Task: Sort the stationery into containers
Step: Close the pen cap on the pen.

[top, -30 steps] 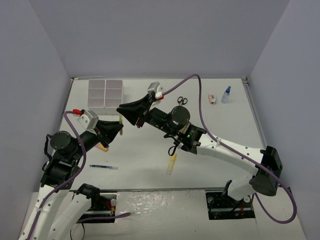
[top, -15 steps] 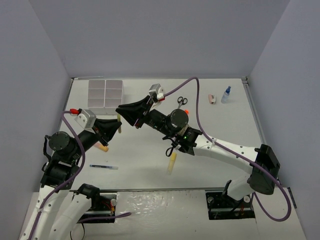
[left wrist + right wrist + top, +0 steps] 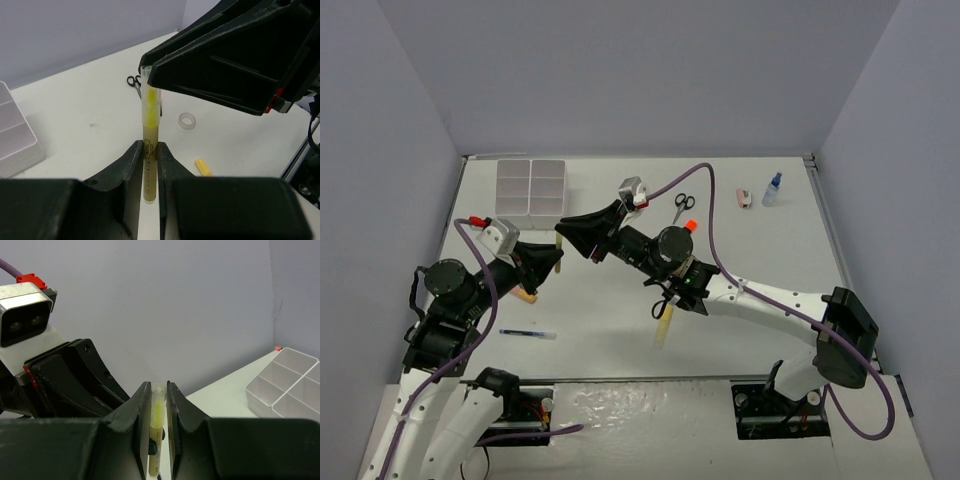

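A yellowish highlighter pen [image 3: 150, 107] with a clear cap is held upright between both grippers, above the table. My left gripper [image 3: 150, 150] is shut on its lower barrel. My right gripper [image 3: 158, 387] is shut on its capped top end [image 3: 158, 412]. In the top view the two grippers meet tip to tip, the left [image 3: 554, 257] and the right [image 3: 562, 228]. The white six-compartment tray [image 3: 531, 186] stands at the far left. Black-handled scissors [image 3: 682, 203], an orange-capped marker [image 3: 689, 227], a yellow stick [image 3: 664, 327], a pink piece [image 3: 744, 198] and a blue-capped bottle [image 3: 773, 189] lie on the table.
A clear tape ring [image 3: 187, 120] lies on the table beyond the left gripper. A blue pen [image 3: 528, 334] lies near the front left. A tan stick end [image 3: 526, 294] shows under the left arm. The tray also shows in the right wrist view [image 3: 285, 385].
The right arm has come down a little, its gripper still shut on the pen. The left gripper has shifted slightly with the pen.
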Robot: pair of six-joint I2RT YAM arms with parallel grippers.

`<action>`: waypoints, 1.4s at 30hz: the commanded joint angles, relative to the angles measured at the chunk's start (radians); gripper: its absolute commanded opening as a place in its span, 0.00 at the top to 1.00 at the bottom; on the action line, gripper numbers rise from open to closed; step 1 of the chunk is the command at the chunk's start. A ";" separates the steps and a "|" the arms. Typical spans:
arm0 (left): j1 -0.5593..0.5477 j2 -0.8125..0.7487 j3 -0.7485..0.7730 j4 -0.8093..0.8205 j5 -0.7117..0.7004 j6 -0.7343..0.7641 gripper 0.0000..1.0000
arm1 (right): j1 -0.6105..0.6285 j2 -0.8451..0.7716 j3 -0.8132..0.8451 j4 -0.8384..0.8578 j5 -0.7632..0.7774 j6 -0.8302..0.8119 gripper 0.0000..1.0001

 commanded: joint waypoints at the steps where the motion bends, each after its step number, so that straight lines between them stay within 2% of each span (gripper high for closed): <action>1: 0.021 0.009 0.105 0.143 -0.031 0.028 1.00 | 0.022 0.037 -0.040 -0.056 -0.018 0.039 1.00; 7: 0.031 0.014 0.133 0.119 -0.018 0.056 1.00 | 0.075 0.068 -0.047 -0.064 0.029 0.032 1.00; 13: 0.035 0.025 0.155 0.103 -0.011 0.092 1.00 | 0.075 0.078 -0.093 -0.027 0.059 0.071 1.00; 23: 0.039 0.017 0.143 0.085 -0.007 0.115 1.00 | 0.093 0.097 -0.082 -0.049 0.070 0.060 1.00; 42: 0.039 0.014 0.113 0.129 -0.029 0.111 1.00 | 0.094 0.107 -0.112 -0.058 0.071 0.077 1.00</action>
